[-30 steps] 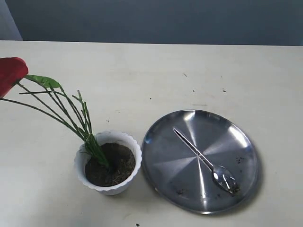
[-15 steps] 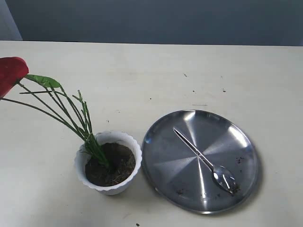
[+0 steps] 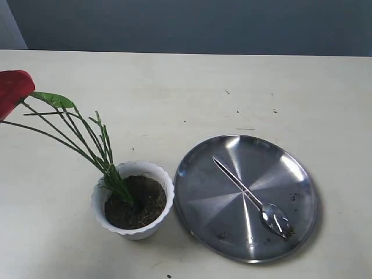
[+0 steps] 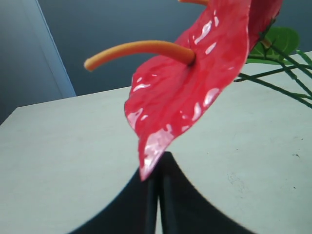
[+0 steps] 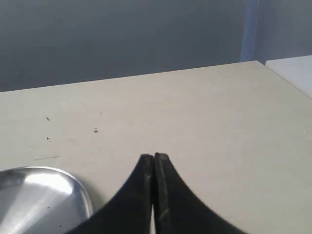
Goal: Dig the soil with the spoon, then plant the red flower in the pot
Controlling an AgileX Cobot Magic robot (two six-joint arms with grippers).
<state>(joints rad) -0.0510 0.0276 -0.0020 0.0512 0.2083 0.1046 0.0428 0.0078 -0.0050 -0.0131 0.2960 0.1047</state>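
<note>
Because the red flower (image 3: 14,90) is leaning hard toward ten o'clock from the pot (image 3: 133,199), it is risking tipping out of the loose soil (image 3: 136,203). Both the left gripper (image 4: 158,161) and right gripper (image 5: 154,158) are sitting pinched together, gripping nothing.

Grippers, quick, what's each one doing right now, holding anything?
Left gripper: closed, holding nothing.
Right gripper: closed, holding nothing.

red flower (image 3: 13,90) bloom cut off at frame edge.
</note>
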